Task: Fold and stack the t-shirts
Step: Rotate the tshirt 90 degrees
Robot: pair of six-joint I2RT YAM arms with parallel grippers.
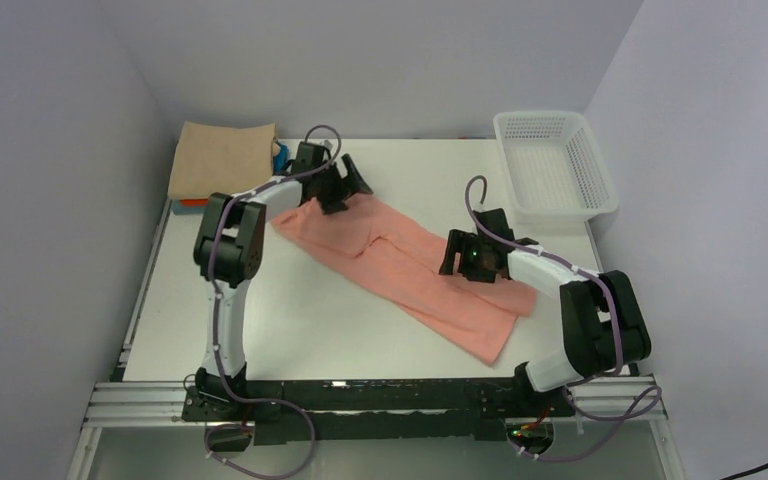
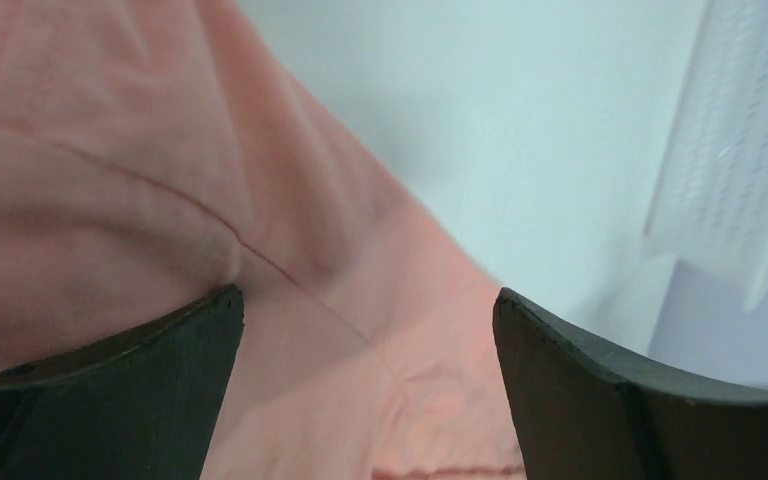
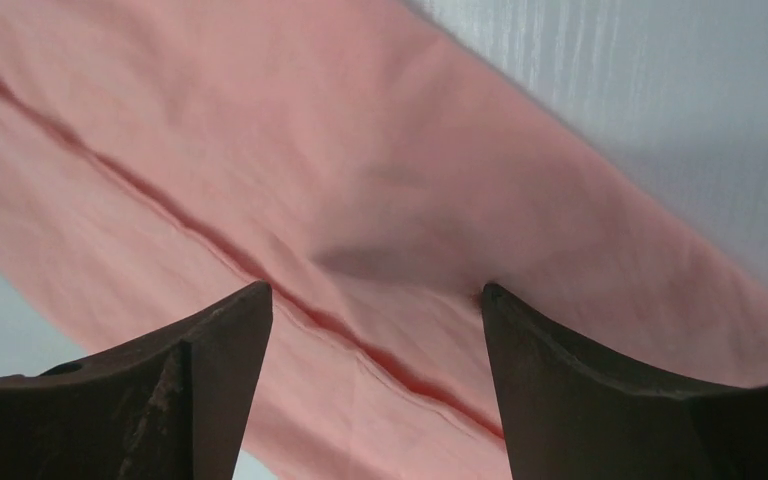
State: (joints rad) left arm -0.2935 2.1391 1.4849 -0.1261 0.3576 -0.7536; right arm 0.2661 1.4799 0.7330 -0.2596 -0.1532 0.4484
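Observation:
A salmon-pink pair of trousers (image 1: 400, 262) lies folded into a long strip, running diagonally from the table's back left to its front right. My left gripper (image 1: 343, 190) is open over the trousers' far left end; the cloth (image 2: 360, 350) shows between its fingers (image 2: 160, 390). My right gripper (image 1: 463, 262) is open over the strip's right part, its fingertips (image 3: 520, 340) pressing down on the pink cloth (image 3: 360, 220). A stack of folded shirts sits at the back left: tan (image 1: 222, 158) on top, orange-red (image 1: 192, 203) and blue (image 1: 279, 158) edges beneath.
A white plastic mesh basket (image 1: 554, 165) stands at the back right, also seen in the left wrist view (image 2: 740, 170). Grey walls close in on the left, back and right. A metal rail (image 1: 360, 400) runs along the near edge by the arm bases.

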